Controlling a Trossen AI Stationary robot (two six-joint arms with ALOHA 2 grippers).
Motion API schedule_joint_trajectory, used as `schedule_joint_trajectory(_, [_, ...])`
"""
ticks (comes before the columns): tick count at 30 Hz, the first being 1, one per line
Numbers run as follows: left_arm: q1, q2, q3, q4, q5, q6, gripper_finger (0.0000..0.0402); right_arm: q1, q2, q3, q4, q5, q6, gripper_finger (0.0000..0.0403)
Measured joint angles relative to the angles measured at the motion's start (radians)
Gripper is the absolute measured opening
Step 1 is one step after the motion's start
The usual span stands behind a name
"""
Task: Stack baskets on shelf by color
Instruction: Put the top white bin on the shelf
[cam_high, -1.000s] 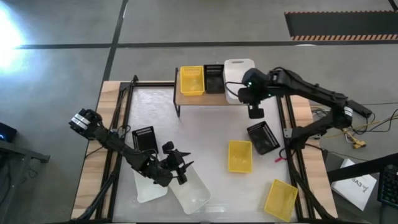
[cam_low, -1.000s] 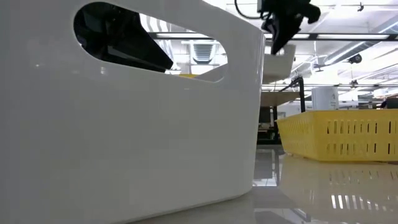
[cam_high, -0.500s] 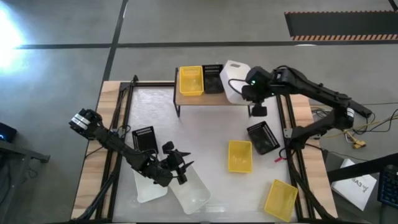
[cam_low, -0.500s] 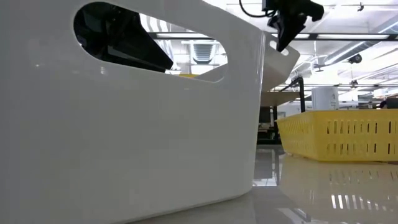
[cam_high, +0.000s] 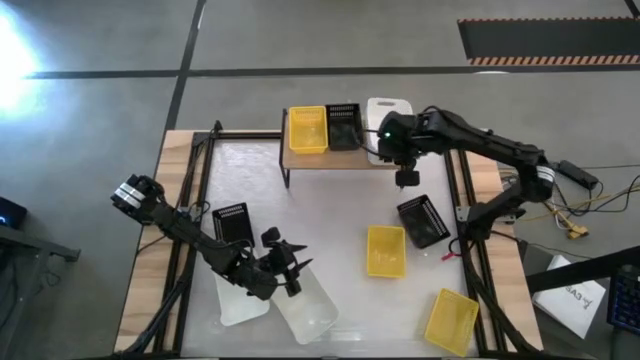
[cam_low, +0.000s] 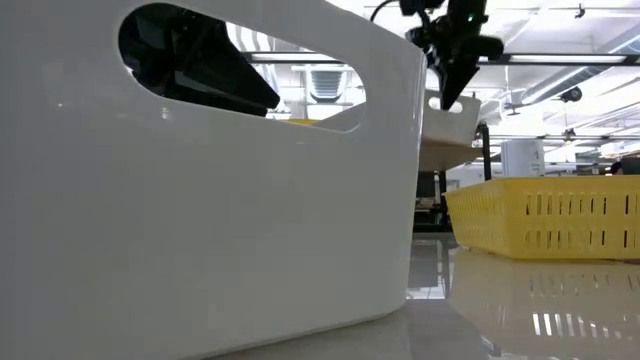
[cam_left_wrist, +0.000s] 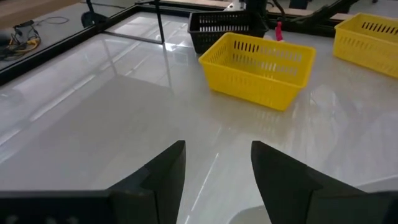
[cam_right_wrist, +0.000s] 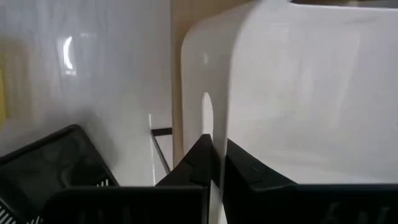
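Observation:
The shelf (cam_high: 325, 158) stands at the table's far edge with a yellow basket (cam_high: 308, 130) and a black basket (cam_high: 343, 125) on its wooden top. A white basket (cam_high: 386, 108) lies level at the shelf's right end, and my right gripper (cam_low: 450, 92) is shut on it. Whether its bottom rests on the top I cannot tell. Near the front left, my left gripper (cam_left_wrist: 217, 168) stands open over two white baskets (cam_high: 300, 308), with nothing between its fingers. My right gripper pinches the white basket's near end wall (cam_right_wrist: 216, 134) between its two fingers, right beside the handle slot (cam_right_wrist: 205, 115). The fingers come steeply from above, slanting toward the far edge. The basket sits level at the shelf's right end (cam_low: 445, 150).
On the table lie a black basket (cam_high: 232, 222) at the left, another black basket (cam_high: 422, 220) at the right, a yellow basket (cam_high: 386, 250) in the middle and a second yellow basket (cam_high: 450, 320) near the front right corner. A white basket wall (cam_low: 200, 220) fills the low view.
My right gripper has gone a little toward the table's far edge and down and has turned, staying shut on the white basket. Half a second ago the basket was tipped up and skewed; now it lies level again at the shelf's right end.

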Motion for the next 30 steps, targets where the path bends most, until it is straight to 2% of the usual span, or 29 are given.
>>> schedule_joint_trajectory(6, [0.000,-0.002,0.000,0.042,0.000,0.038,0.0167,0.001,0.074,0.000,0.003,0.046,-0.008,0.0008])
schedule_joint_trajectory(10, [0.000,-0.008,0.000,0.054,0.000,0.040,0.0167,0.001,0.107,0.000,0.007,0.163,0.001,0.0009])
schedule_joint_trajectory(13, [-0.002,-0.008,0.003,0.055,0.000,0.035,0.0167,0.001,0.116,0.000,0.007,0.201,-0.010,0.0014])
schedule_joint_trajectory(24, [-0.023,-0.017,0.014,0.087,0.006,0.034,0.0167,0.002,0.051,-0.001,0.043,0.198,0.009,0.0108])
schedule_joint_trajectory(28, [-0.027,-0.034,0.015,0.086,0.006,0.051,0.0167,0.003,-0.009,-0.001,0.115,0.182,0.074,0.0119])
schedule_joint_trajectory(30, [-0.027,-0.045,0.015,0.078,0.008,0.076,0.0167,0.003,-0.042,-0.001,0.169,0.127,0.120,0.0120])
